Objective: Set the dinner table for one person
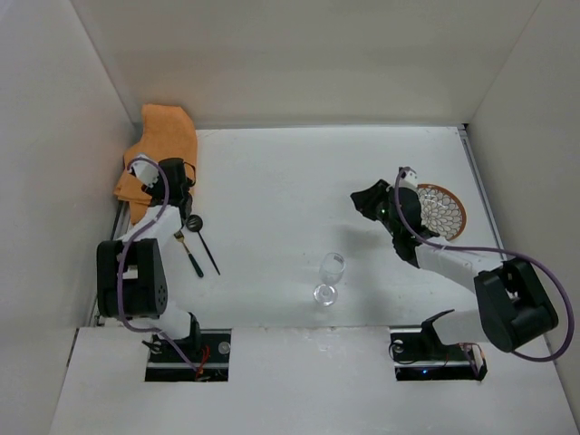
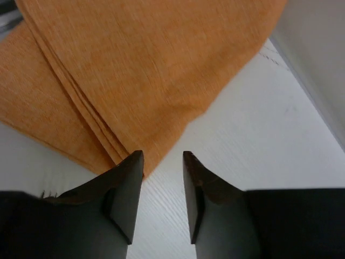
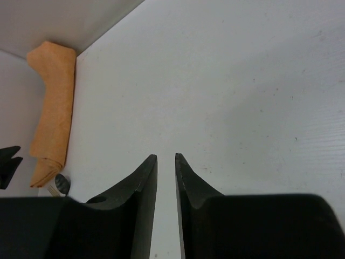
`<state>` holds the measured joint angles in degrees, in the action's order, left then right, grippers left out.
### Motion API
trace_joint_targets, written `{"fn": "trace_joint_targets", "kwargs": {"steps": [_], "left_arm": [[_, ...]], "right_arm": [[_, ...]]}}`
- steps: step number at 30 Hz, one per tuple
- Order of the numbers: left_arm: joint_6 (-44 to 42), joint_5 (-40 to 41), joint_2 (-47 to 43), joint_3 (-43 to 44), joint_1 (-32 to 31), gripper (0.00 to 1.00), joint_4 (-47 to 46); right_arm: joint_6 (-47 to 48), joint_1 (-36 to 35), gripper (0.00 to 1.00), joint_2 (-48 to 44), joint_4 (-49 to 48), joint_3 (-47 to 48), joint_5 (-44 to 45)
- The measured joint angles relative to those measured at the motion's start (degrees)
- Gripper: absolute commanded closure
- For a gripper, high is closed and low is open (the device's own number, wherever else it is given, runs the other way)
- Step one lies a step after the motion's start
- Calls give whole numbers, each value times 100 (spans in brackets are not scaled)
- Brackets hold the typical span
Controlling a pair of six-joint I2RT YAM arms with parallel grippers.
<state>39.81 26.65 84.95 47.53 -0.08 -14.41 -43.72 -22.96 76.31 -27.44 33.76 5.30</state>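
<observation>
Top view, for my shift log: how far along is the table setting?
Done: nothing looks placed yet; the plate sits far right, the glass near the front middle, the fork and spoon at the left, all apart. In hand: the left gripper, open and empty, hovers at the corner of the orange cloth; the right gripper holds nothing. Left: gather everything into one setting on the dinner table.

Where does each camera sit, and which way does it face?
Top external: overhead behind the bases, looking down on the matte white tabletop; left arm, right arm show.
Left wrist: low, facing the folded orange cloth; own dark fingers show.
Right wrist: low, facing across the tabletop; own fingers show.
Shared: all see the cloth.
</observation>
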Motion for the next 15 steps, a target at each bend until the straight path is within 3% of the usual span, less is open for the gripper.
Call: {"fn": "trace_joint_targets", "kwargs": {"steps": [2, 7, 15], "left_arm": [[57, -11, 284, 291, 264, 47, 52], [118, -293, 1123, 1163, 1073, 43, 234], [-122, -446, 1934, 1692, 1784, 42, 468]], "right_arm": [[26, 0, 61, 79, -7, 0, -33], [44, 2, 45, 216, -39, 0, -256], [63, 2, 42, 234, -245, 0, -553]]}}
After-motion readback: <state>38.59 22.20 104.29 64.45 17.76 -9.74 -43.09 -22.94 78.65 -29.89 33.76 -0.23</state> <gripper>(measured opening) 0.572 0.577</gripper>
